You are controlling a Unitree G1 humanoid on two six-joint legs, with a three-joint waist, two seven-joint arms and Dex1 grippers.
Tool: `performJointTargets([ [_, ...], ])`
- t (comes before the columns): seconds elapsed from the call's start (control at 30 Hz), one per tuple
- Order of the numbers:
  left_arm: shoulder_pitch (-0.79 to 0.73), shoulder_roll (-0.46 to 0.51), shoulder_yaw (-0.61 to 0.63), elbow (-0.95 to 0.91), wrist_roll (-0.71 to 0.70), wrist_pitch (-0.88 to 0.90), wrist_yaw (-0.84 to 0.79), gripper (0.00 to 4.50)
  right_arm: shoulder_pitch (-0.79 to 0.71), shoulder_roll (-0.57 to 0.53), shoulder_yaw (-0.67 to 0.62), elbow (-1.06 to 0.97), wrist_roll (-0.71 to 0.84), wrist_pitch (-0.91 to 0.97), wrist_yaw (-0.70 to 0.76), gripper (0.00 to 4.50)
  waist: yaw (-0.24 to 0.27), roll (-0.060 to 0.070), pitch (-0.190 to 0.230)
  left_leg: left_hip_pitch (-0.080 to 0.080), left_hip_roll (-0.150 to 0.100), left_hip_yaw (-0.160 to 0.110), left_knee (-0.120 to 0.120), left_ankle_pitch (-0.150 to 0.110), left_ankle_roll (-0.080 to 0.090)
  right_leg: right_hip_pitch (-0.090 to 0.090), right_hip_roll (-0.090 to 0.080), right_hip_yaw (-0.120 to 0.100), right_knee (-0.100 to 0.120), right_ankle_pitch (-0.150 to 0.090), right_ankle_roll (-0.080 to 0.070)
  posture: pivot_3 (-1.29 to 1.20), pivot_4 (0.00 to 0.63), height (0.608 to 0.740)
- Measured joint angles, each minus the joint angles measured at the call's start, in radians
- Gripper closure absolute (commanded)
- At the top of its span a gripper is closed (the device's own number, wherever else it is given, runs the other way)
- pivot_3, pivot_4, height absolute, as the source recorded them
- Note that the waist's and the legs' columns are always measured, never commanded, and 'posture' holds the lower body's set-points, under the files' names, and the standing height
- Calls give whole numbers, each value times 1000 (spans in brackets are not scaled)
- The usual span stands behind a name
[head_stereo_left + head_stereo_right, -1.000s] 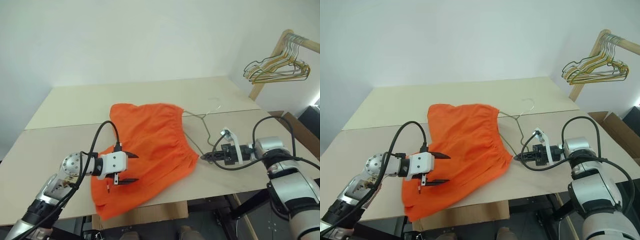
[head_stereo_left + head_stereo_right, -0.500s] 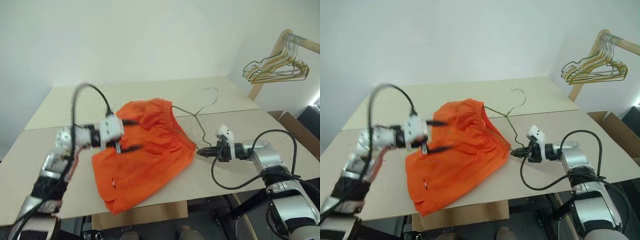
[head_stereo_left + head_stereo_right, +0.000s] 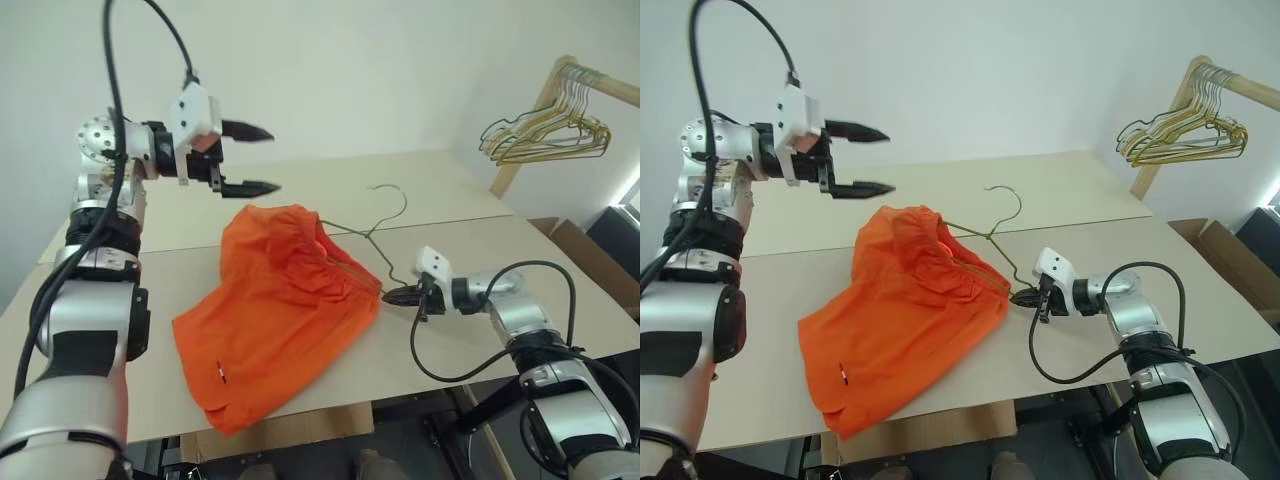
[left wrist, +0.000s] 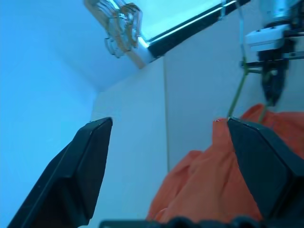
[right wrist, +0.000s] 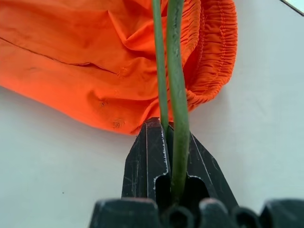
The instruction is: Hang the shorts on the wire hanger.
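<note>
Now that the left gripper [image 3: 245,158] has let go and swung up high above the back of the desk [image 3: 440,180], its two black fingers spread wide and holding nothing, the bright orange soft fabric shorts [image 3: 280,310] lie on their own on the pale wooden desk. A second ago that gripper hovered low over the near leg of the garment; half a second ago it was partway up beside the waistband. The shorts have also changed shape: earlier they lay flat and broad, and now the gathered waistband end is bunched and lifted, with the legs trailing toward the near edge of the desk.

To the right of the cloth, the thin green wire hanger [image 3: 375,235] has turned. Its hook, which pointed off toward the right a second ago, now stands further back and nearer the middle, and one arm of the triangle runs into the bunched waistband. The right wrist view shows two strands of wire passing over the elastic.

Further right, the right gripper [image 3: 390,296] is pressed together on the hanger's corner just beside the waistband, having slid inward. As a judgement, the threading looks started but unfinished: the shorts are only partly on the wire.

Up at far right, a bunch of gold and silver hangers [image 3: 545,135] hangs on a wooden rail.
</note>
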Motion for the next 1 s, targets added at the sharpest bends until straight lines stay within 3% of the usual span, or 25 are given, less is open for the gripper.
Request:
performJointTargets([
  [0.17,-55,7,-192,78,-14,-44,-32,331,-1,4,1,-46,-22,15,-17,4500,-17,0,0,-3,0,-1,2,-2,3,-1,0,0,0,0,1,-47,0,740],
  [0.37,-75,-4,-281,153,30,-135,-33,331,1,3,5,-99,-42,22,-18,4500,-26,0,0,-2,0,-2,2,-2,3,-1,0,0,1,0,1,-52,0,740],
  [0.53,-77,-34,-279,206,121,-178,-31,1372,2,2,31,-110,-57,43,-9,4500,-26,0,0,-3,0,-2,3,-2,3,-1,0,0,1,0,1,-55,0,740],
  [0.97,-78,-89,-234,245,296,-198,3,1372,2,5,36,-123,-83,44,-33,4500,-29,0,0,-3,0,-2,3,-2,4,-1,0,0,2,0,1,-66,0,740],
  [1.0,-78,-93,-234,249,307,-198,18,1552,2,5,37,-125,-85,44,-33,4500,-29,0,0,-2,0,-2,3,-2,4,-1,0,0,2,0,1,-66,0,740],
])
